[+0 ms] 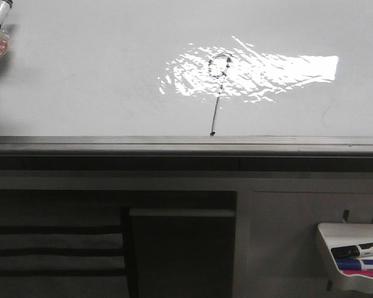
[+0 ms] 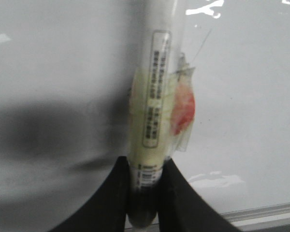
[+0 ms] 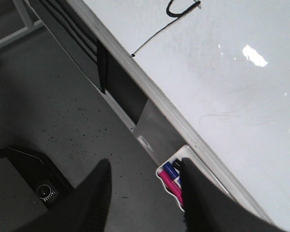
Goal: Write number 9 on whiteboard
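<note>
The left hand [image 2: 144,193] grips a light, stiff, slick marker [image 2: 153,96] low on its barrel, far left of the number 9 [image 1: 217,87] on the whiteboard [image 1: 81,81]; the right hand [image 3: 142,193] is spread wide, holding nothing.

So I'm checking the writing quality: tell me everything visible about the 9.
The 9 is a thin dark hand-drawn mark on the glossy whiteboard. A small oval loop sits on top, with a long, slightly slanted straight tail running down to end just short of the board's grey rim. In the front view the loop lies in bright glare and its line looks broken. The right wrist view shows the loop and tail as a continuous line. No tool touches it.
</note>
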